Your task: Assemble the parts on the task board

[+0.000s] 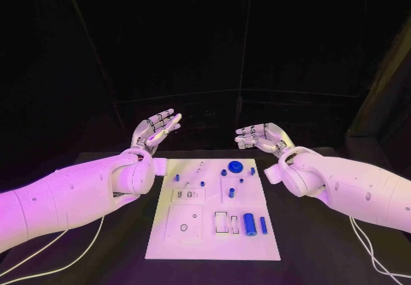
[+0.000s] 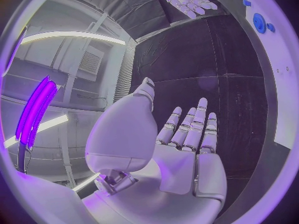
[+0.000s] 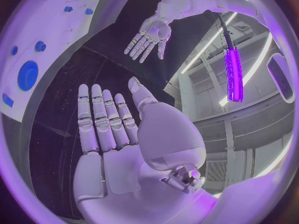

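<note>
I see both hands raised beyond the task board [image 1: 214, 237]: left hand [image 1: 155, 132] and right hand [image 1: 262, 138], fingers released, grasping nothing.

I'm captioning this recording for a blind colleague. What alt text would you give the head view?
Two white robot arms reach in from either side, the left hand and right hand both open and empty, raised beyond the far end of a white task board on a black table. Small blue parts sit on the board, including a round disc near its far end and a cylinder nearer the robot.
</note>
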Controlling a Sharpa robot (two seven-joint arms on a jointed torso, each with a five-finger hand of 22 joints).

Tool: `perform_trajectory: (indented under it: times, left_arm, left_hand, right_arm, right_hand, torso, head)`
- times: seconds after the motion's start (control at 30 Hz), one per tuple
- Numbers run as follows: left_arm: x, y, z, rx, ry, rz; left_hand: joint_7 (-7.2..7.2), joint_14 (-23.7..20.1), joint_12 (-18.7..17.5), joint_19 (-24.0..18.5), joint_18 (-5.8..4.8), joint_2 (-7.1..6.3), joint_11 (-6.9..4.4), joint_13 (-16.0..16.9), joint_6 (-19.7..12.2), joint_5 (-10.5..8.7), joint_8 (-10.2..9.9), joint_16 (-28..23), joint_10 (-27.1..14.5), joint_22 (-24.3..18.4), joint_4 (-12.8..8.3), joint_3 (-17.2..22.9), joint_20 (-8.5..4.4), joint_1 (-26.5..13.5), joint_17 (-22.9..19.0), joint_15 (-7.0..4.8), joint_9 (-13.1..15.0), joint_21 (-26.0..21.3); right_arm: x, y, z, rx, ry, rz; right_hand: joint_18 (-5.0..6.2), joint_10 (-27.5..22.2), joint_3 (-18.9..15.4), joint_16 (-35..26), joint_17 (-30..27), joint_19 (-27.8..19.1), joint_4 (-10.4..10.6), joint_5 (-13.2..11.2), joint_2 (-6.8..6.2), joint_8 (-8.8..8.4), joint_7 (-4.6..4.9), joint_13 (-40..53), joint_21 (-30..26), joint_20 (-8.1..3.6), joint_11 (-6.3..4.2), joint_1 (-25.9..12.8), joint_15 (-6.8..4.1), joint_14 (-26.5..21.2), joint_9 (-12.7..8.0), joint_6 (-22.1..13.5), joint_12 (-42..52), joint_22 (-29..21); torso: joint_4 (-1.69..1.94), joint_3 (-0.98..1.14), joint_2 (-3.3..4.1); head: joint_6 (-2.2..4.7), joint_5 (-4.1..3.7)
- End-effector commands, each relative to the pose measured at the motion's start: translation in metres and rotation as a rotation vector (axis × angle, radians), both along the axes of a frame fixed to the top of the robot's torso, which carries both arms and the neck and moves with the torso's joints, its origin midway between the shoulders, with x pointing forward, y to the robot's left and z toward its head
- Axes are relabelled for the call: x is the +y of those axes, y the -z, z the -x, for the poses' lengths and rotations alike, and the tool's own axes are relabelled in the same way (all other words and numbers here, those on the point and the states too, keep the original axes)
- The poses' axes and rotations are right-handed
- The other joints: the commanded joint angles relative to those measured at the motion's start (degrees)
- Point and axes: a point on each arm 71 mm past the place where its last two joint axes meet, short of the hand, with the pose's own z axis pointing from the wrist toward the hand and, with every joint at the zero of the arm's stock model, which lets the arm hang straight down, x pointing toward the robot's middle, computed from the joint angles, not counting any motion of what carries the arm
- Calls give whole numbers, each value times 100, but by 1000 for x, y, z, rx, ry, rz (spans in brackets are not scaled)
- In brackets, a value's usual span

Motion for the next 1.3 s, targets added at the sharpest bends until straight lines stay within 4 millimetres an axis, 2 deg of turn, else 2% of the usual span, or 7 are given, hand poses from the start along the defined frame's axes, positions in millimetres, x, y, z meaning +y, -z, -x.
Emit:
perform_trajectory:
  times: [0.03, 0.2, 0.43, 0.53, 0.67, 1.0, 1.3]
  left_arm:
    - [3, -4, 3, -30, 21, 12]
    - [12, -7, 11, -39, 38, 0]
    - [21, -12, 26, -50, 101, -24]
    - [20, -15, 35, -51, 144, -28]
    - [15, -18, 47, -50, 191, -17]
    - [3, -21, 60, -41, 286, 20]
    - [-1, -22, 65, -34, 315, 32]
  left_hand:
    - [662, 458, 124, 662, 26, 124, 47, 55, 542, 30, 101, 162, 675, 114, -141, -15, 8, 172, 44, 42, 44, 257]
    - [578, 1295, 503, 2190, 205, 289, -117, 162, 1960, 61, 393, 456, 2243, 361, -366, -91, -3, 245, 124, -172, 171, 866]
    - [362, 2344, 755, 3093, 273, 473, -401, 202, 2712, 34, 569, 766, 3221, 450, -650, -124, -214, 351, 249, -490, 189, 1228]
    - [258, 2831, 784, 3465, 273, 532, -527, 214, 2873, 40, 574, 931, 3519, 485, -758, -104, -376, 415, 380, -650, 167, 1368]
    - [246, 3028, 669, 3674, 261, 553, -548, 169, 2899, 41, 506, 950, 3551, 481, -842, -103, -455, 435, 477, -711, 122, 1416]
    - [252, 3036, 603, 3695, 258, 576, -542, 147, 2907, 41, 464, 903, 3557, 455, -880, -97, -456, 433, 508, -707, 103, 1389]
    - [258, 3021, 560, 3692, 255, 586, -535, 134, 2908, 41, 437, 864, 3556, 434, -901, -100, -451, 419, 524, -698, 95, 1363]
  right_arm:
    - [0, -7, -1, -82, -26, 109]
    - [-1, -14, -4, -129, -68, 223]
    - [4, -28, -8, -225, -133, 479]
    - [9, -36, -11, -272, -147, 594]
    - [14, -40, -12, -306, -161, 716]
    - [33, -39, -13, -360, -190, 942]
    - [36, -36, -15, -333, -205, 1061]
  right_hand:
    - [128, 452, -22, -24, 18, 396, -161, -21, 19, -80, 15, 11, 146, -128, -95, 117, -136, 583, 13, 462, -95, -9]
    - [124, 820, 12, 25, 52, 748, -293, 17, 56, -97, -57, 16, 316, -292, -199, 125, -295, 1040, 14, 720, -101, 25]
    - [122, 1397, 106, 328, 258, 1434, -491, 125, 29, -73, -215, 40, 809, -636, -415, 200, -612, 1955, 24, 1050, -73, 236]
    - [125, 1667, 132, 743, 519, 1940, -488, 124, -71, -82, -304, 62, 1276, -886, -560, 326, -798, 2657, 23, 1163, -48, 474]
    - [86, 1785, 161, 1565, 1023, 2108, -489, 113, -148, -142, -358, 57, 1769, -1018, -600, 320, -891, 2680, 7, 1188, -113, 771]
    - [75, 1540, 274, 3231, 2174, 2068, -469, -8, -246, -157, -347, 24, 2817, -1040, -609, 169, -884, 2672, 0, 931, -186, 1473]
    - [-85, 1101, 226, 5018, 3901, 2135, -442, -129, -331, -144, -346, 41, 4390, -962, -544, 28, -812, 2574, 11, 781, -140, 3186]
  torso:
    - [37, 16, 94]
    - [45, 1, 180]
    - [53, -13, 332]
    - [88, -20, 405]
    - [142, -36, 487]
    - [246, -51, 671]
    - [271, -64, 791]
  head:
    - [-3, -4]
    - [11, -35]
    - [36, -64]
    - [58, -111]
    - [70, -162]
    - [98, -219]
    - [96, -272]
